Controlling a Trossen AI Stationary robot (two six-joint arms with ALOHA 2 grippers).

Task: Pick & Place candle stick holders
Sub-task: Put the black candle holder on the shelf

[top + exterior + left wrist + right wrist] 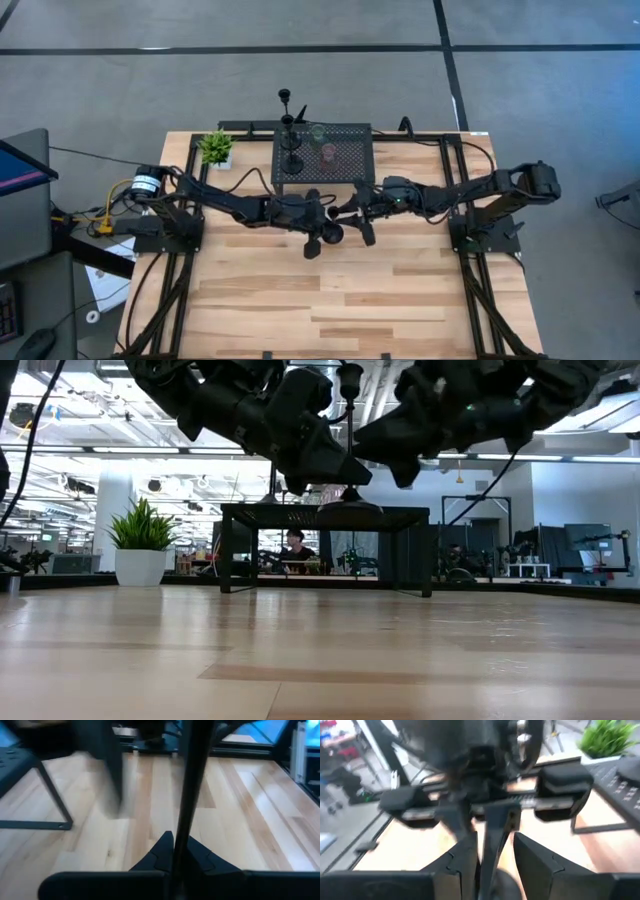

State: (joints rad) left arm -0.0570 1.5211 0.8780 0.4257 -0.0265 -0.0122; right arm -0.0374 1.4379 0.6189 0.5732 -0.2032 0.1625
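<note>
A slim black stemmed holder [350, 420] with a round base [350, 506] stands upright in the air above the table's middle. My left gripper [176, 852] is shut on it. My right gripper [495, 855] is open, with a finger on each side of the same stem [492, 840], facing the left gripper. Two more black holders [291, 150] stand on their round bases on the black perforated stand [350, 135]. A greenish bell-shaped one [317, 132] and a pinkish one [327, 153] sit beside them. My left gripper pinches the holder's thin stem [186, 827] between its two fingers. The fingers come level from the table's left side and lie across the stem. The holder is upright and lifted clear, its base [350, 506] hanging below the fingers. My right gripper: the stem lies close to one finger [467, 862], and I cannot tell whether they touch.
A small green potted plant [216, 148] stands at the far left of the table, beside the stand. The stand's legs [228, 560] reach the table just beyond the grippers. Bare wooden table [330, 300] lies on the near side. A person shows in the room behind [294, 545].
</note>
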